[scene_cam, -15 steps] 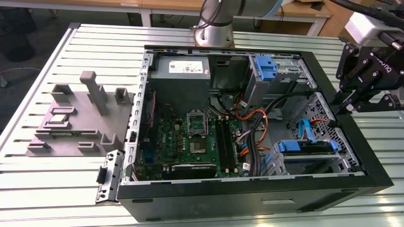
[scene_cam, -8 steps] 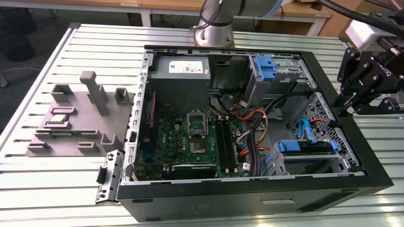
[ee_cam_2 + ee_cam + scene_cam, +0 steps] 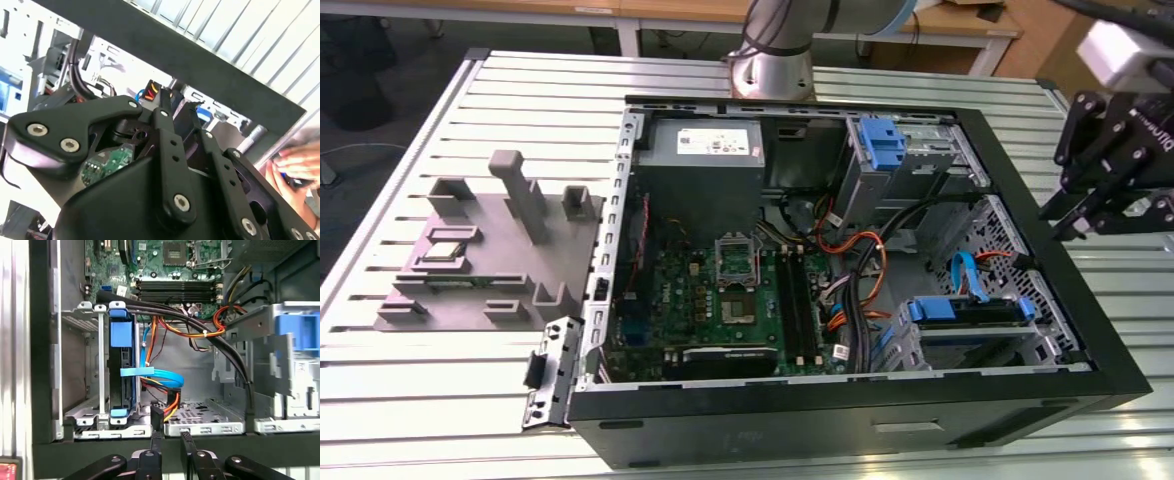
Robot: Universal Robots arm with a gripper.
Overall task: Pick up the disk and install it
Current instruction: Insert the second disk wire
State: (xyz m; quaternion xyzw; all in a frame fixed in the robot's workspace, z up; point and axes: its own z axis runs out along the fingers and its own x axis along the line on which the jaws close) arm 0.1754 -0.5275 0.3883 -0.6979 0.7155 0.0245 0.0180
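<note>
Open computer case (image 3: 1047,300) on a slatted metal table (image 3: 440,385), seen from the exterior view, with the robot's gripper (image 3: 1067,222) hanging outside the case wall at about 2 o'clock from the motherboard (image 3: 720,290). In the first wrist view the gripper (image 3: 171,436) has its two black fingers (image 3: 156,440) drawn close together with a thin gap between them, and nothing is held. The second wrist view shows the gripper (image 3: 175,107) just outside the black case edge.

The disk (image 3: 967,310), in its blue frame, sits in the drive cage at about 4 o'clock from the motherboard, near the case corner. The first wrist view shows the disk (image 3: 122,335) edge-on inside that cage, with a blue ribbon cable (image 3: 165,376) just beside it.

A grey power box (image 3: 700,145) lies at 12 o'clock and a tall blue bracket (image 3: 881,140) at 1 o'clock. A grey parts tray (image 3: 480,260) rests on the table at 9 o'clock. A person's blurred hand (image 3: 292,167) appears in the second wrist view.
</note>
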